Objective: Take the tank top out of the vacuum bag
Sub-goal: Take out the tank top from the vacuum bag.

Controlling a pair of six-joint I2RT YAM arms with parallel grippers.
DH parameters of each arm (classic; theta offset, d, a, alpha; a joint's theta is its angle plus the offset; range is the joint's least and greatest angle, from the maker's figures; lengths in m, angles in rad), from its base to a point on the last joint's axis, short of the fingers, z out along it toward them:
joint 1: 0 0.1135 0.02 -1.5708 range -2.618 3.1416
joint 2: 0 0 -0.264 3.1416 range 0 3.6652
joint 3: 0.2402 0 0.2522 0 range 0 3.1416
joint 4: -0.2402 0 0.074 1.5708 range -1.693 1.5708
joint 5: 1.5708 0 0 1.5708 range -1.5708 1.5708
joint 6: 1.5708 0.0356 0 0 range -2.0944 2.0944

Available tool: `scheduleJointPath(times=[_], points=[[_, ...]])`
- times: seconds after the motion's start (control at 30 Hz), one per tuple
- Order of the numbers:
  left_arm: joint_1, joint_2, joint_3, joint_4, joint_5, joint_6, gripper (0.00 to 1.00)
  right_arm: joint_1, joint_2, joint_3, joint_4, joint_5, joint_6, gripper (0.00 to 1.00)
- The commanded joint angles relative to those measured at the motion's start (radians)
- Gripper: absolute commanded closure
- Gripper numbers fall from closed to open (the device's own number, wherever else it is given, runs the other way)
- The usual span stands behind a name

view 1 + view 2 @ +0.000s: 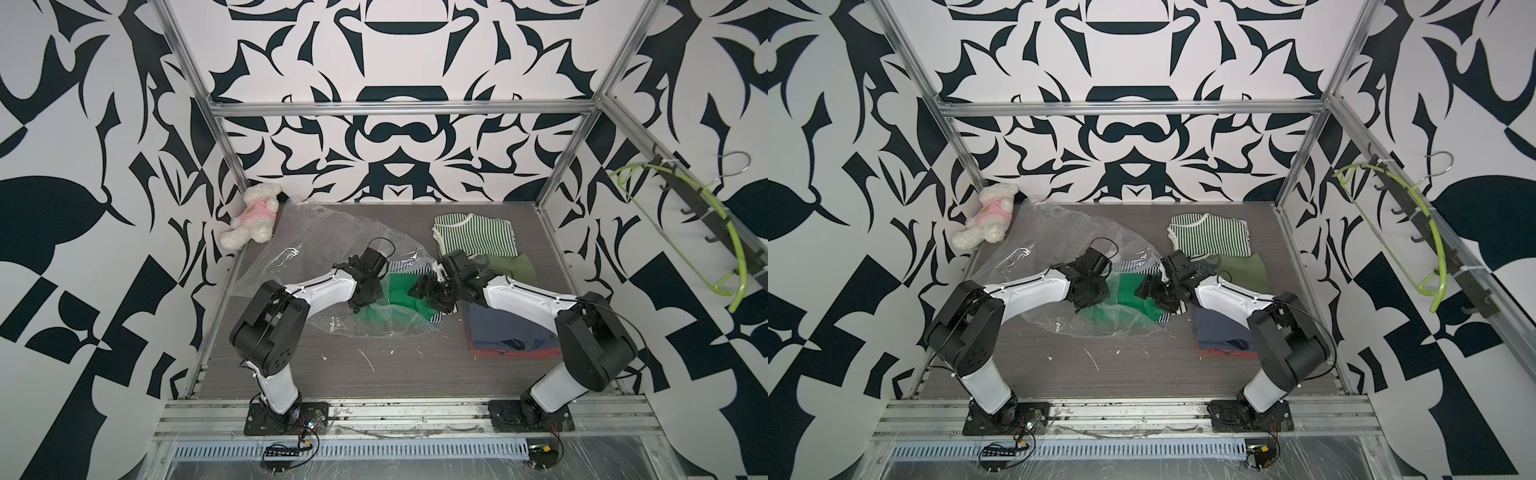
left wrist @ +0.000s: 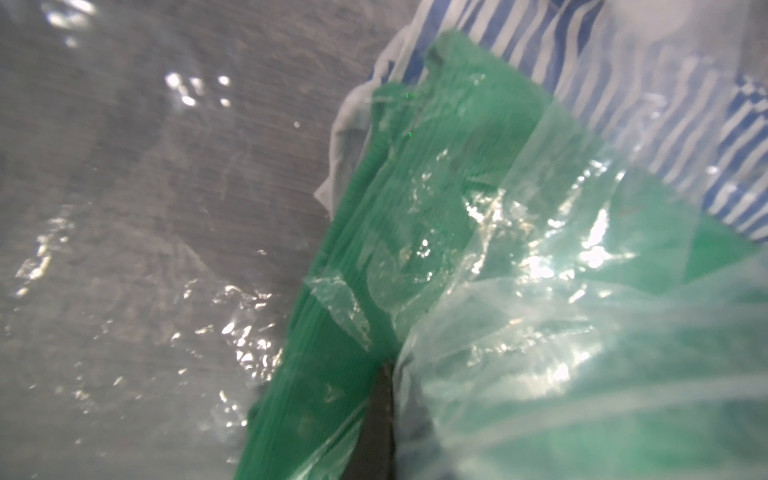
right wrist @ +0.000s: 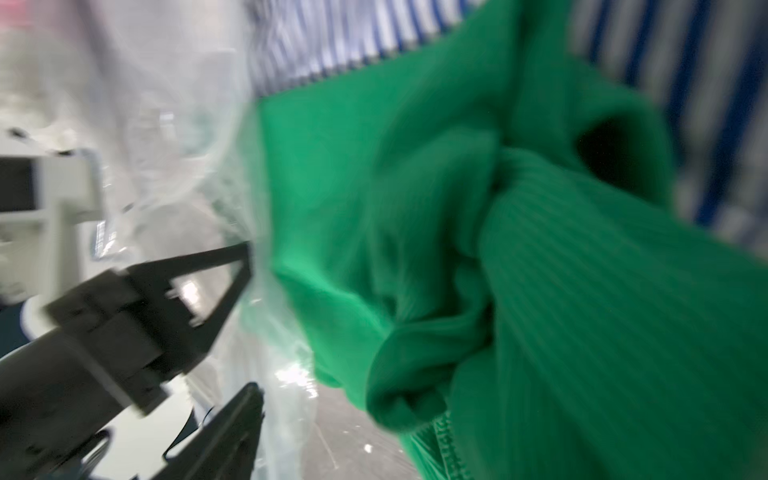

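Observation:
The vacuum bag (image 1: 316, 245) (image 1: 1050, 237) lies crumpled on the left half of the table, with its mouth toward the middle. A green ribbed tank top (image 1: 399, 293) (image 2: 436, 208) (image 3: 415, 208) lies partly inside the mouth, on top of a blue-and-white striped garment (image 2: 623, 83). My left gripper (image 1: 358, 308) (image 2: 384, 374) is shut on a fold of the bag's plastic beside the green cloth. My right gripper (image 1: 430, 297) reaches in from the right with its jaws wide apart. One of its fingers (image 3: 237, 419) shows bare. Bunched green cloth covers the other finger.
A white plush toy in a pink shirt (image 1: 251, 218) sits in the back left corner. On the right half of the table lie a folded green-and-white striped top (image 1: 473, 235), an olive garment (image 1: 511, 268) and a navy stack (image 1: 507, 332). A green hanger (image 1: 731, 249) hangs on the right wall.

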Motion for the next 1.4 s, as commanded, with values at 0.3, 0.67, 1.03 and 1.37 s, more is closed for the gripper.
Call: scheduleJointPath(times=[0.3, 0.67, 1.03, 1.37], points=[[0.002, 0.028, -0.033, -0.009, 0.0, -0.004, 1.0, -0.006, 0.099, 0.119, -0.076, 0.023, -0.09, 0.11], [0.001, -0.011, -0.047, -0.029, -0.038, -0.006, 1.0, 0.008, 0.056, 0.152, -0.129, 0.056, -0.162, 1.0], [0.018, -0.092, -0.04, -0.097, -0.155, 0.002, 1.0, 0.003, -0.128, 0.21, -0.242, 0.202, -0.329, 1.0], [0.077, -0.132, -0.071, -0.116, -0.165, 0.006, 1.0, -0.143, -0.21, 0.233, -0.341, 0.216, -0.408, 1.0]])
